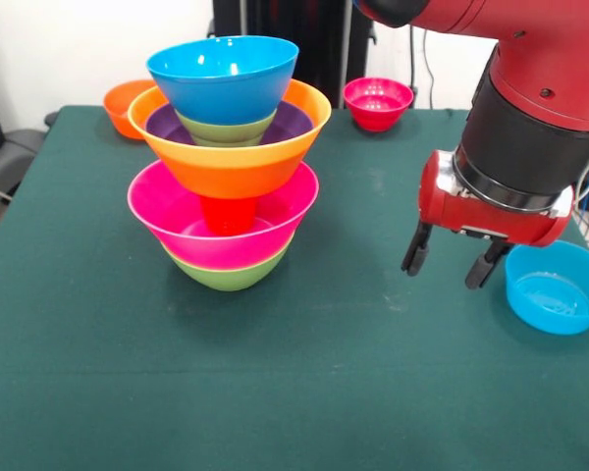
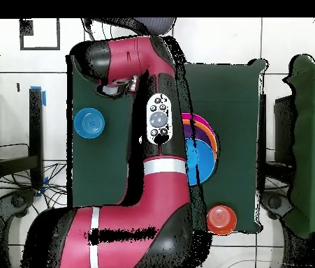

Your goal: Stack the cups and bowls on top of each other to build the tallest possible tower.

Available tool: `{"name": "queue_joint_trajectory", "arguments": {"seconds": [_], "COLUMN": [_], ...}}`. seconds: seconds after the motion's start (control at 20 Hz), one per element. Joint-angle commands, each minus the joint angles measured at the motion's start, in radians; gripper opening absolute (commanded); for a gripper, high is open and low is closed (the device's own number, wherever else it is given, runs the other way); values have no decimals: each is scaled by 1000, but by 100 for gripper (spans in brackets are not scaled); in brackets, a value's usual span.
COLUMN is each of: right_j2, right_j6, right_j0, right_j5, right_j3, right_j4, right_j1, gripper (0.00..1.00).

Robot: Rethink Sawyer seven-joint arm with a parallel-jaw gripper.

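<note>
The tower stands left of centre. A green bowl is lowest, with a pink bowl in it. An orange-red cup stands in the pink bowl under a large orange bowl. That bowl holds a purple bowl, then a green one, with a blue bowl on top. My gripper hangs open and empty well above the cloth, well right of the tower. In the overhead view the arm hides part of the tower.
A small blue bowl lies just right of the gripper. A small red bowl and a small orange bowl sit at the far edge of the green cloth.
</note>
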Motion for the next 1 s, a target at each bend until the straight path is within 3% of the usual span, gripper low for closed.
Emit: {"name": "queue_joint_trajectory", "arguments": {"seconds": [0.05, 1.0], "right_j2": [63, 54], "right_j6": [-280, -246], "right_j0": [-28, 2], "right_j5": [78, 174], "right_j3": [42, 10], "right_j4": [-42, -40], "right_j1": [7, -24], "gripper": [100, 100]}}
